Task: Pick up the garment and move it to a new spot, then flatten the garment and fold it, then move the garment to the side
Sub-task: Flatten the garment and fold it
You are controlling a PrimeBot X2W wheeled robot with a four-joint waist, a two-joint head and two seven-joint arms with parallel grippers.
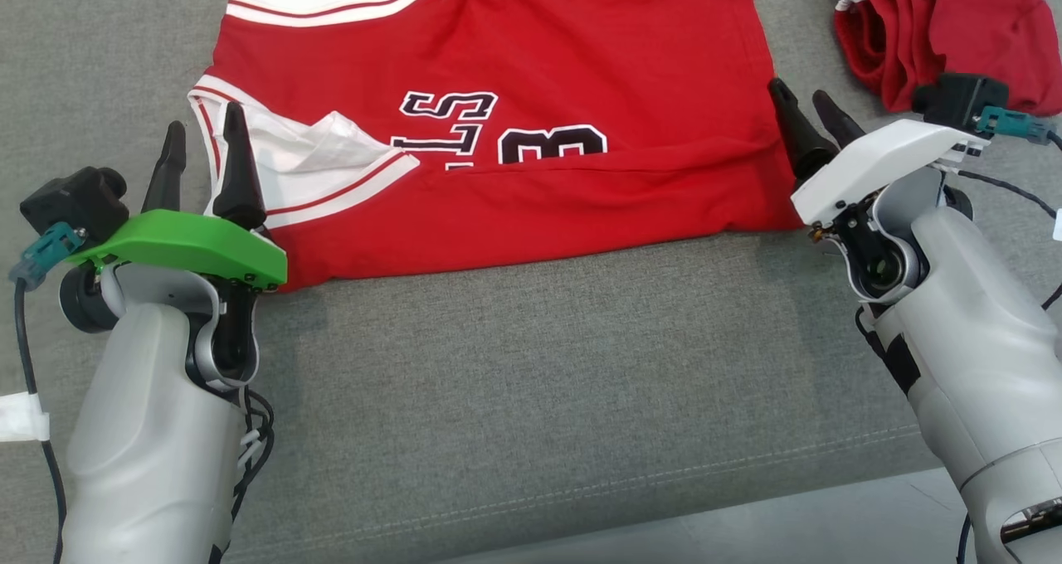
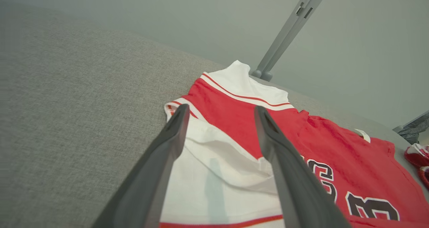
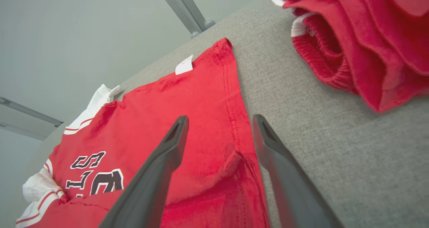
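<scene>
The garment [image 1: 531, 91] is a red jersey with white sleeves and black lettering. It lies flat across the grey cushion [image 1: 531, 365], its near edge folded up over the number. My left gripper [image 1: 205, 116] stands open at the garment's left end, fingers over the white sleeve [image 2: 214, 174] with nothing between them. At the right hem [image 3: 231, 97], my right gripper [image 1: 798, 89] is open too, one finger over the red cloth and the other over bare cushion. In the wrist views, the left gripper [image 2: 221, 106] and right gripper [image 3: 220, 116] both have their fingers spread wide.
A second red bundle of cloth [image 1: 937, 25] lies at the far right, just beyond my right wrist. The cushion's front edge runs along the bottom, with pale floor [image 1: 830, 522] below it. A grey metal post [image 2: 288, 30] rises behind the cushion.
</scene>
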